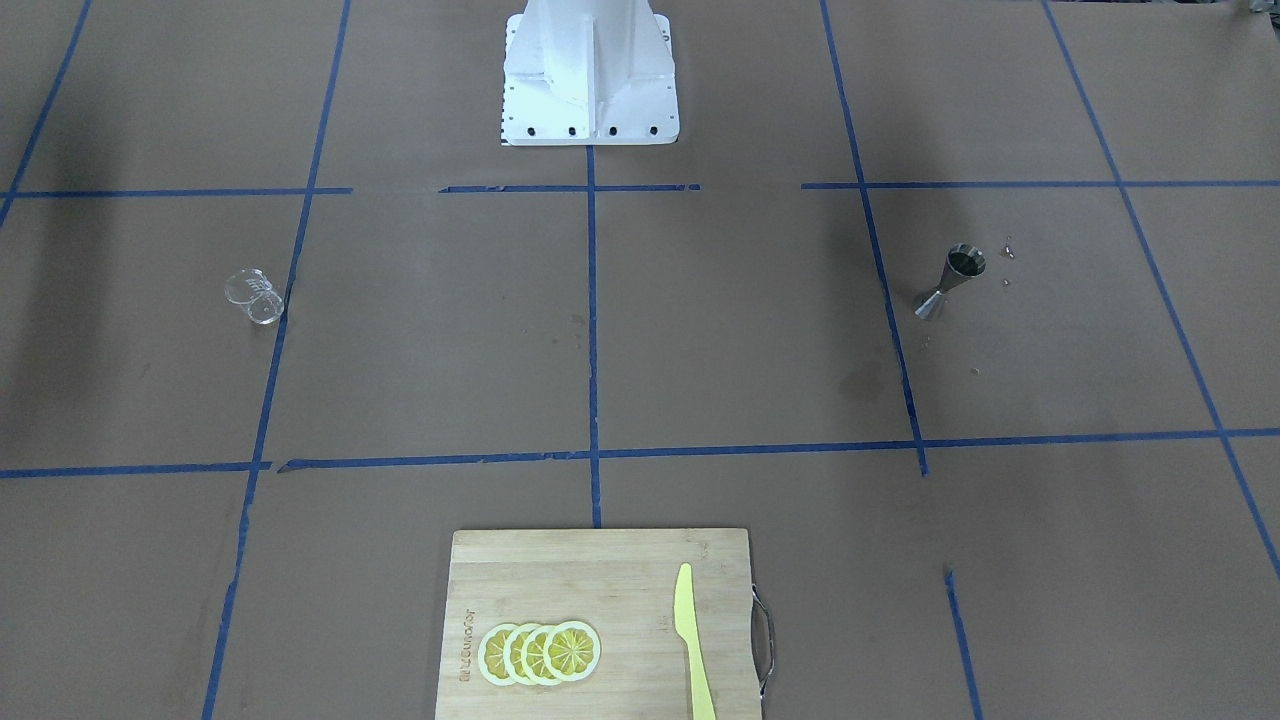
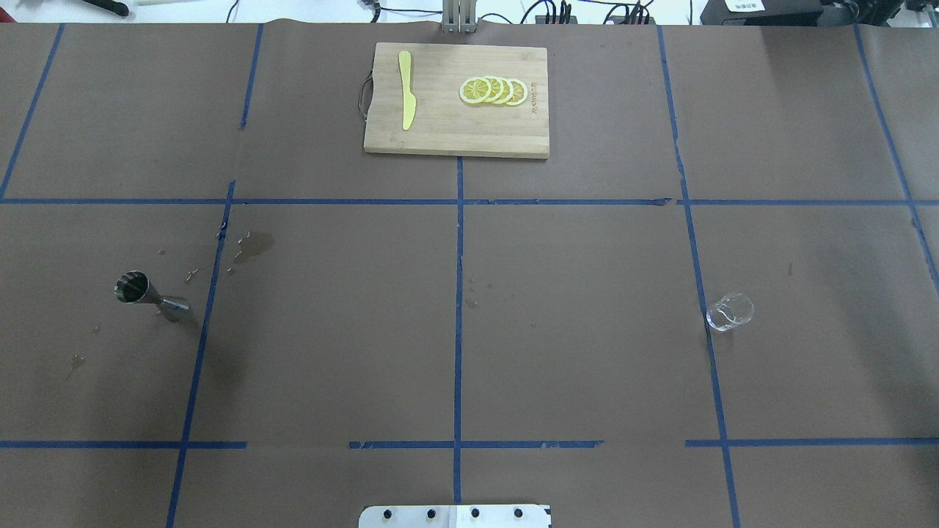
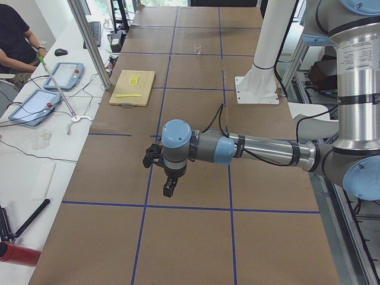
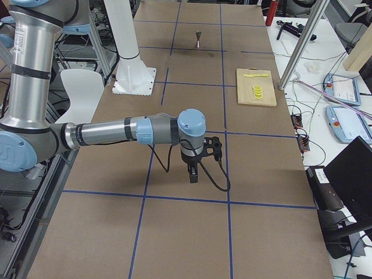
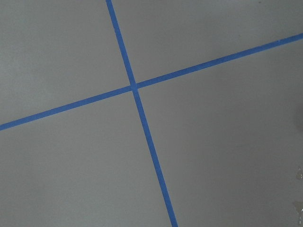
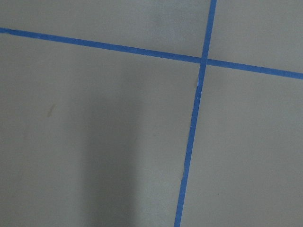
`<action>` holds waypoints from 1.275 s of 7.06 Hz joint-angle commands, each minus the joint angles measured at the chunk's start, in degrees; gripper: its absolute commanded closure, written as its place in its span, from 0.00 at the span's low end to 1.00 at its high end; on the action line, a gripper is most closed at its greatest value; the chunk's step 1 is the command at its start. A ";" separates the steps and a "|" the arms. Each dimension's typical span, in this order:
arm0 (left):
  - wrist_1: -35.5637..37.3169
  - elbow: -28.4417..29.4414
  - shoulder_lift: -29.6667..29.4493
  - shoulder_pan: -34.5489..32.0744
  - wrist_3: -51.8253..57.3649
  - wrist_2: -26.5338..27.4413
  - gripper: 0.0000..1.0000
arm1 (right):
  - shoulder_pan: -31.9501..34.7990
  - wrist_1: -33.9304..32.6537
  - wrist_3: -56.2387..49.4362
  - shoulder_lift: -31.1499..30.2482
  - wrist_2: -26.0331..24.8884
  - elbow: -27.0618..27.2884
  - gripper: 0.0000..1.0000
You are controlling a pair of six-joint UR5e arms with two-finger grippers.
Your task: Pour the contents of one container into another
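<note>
The clear glass [image 2: 730, 312] stands on the brown paper table on my right side; it also shows in the front view [image 1: 256, 297] and, small and far, in the left side view [image 3: 197, 48]. The steel jigger [image 2: 150, 295] stands upright on my left side [image 1: 950, 280] [image 4: 199, 39]. My left gripper [image 3: 169, 189] hangs over bare table near the table's left end, far from the jigger. My right gripper [image 4: 193, 174] hangs over the table's right end, away from the glass. Both show only in side views, so I cannot tell open or shut.
A wooden cutting board [image 2: 455, 136] with lemon slices [image 2: 493, 91] and a yellow knife [image 2: 406, 99] lies at the far middle. Wet spots [image 2: 253, 246] mark the paper near the jigger. A white post stands at the middle of the table's near edge. A person [image 3: 15, 41] sits beside the table.
</note>
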 commanded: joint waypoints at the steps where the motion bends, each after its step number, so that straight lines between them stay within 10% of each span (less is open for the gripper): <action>1: -1.00 0.29 0.06 -0.13 -0.18 0.06 0.00 | -0.03 -0.10 0.00 -0.16 0.12 -0.04 0.00; 9: -1.00 -1.37 2.00 -4.79 0.00 0.06 0.00 | 0.06 0.34 -0.53 -1.48 -0.06 0.31 0.00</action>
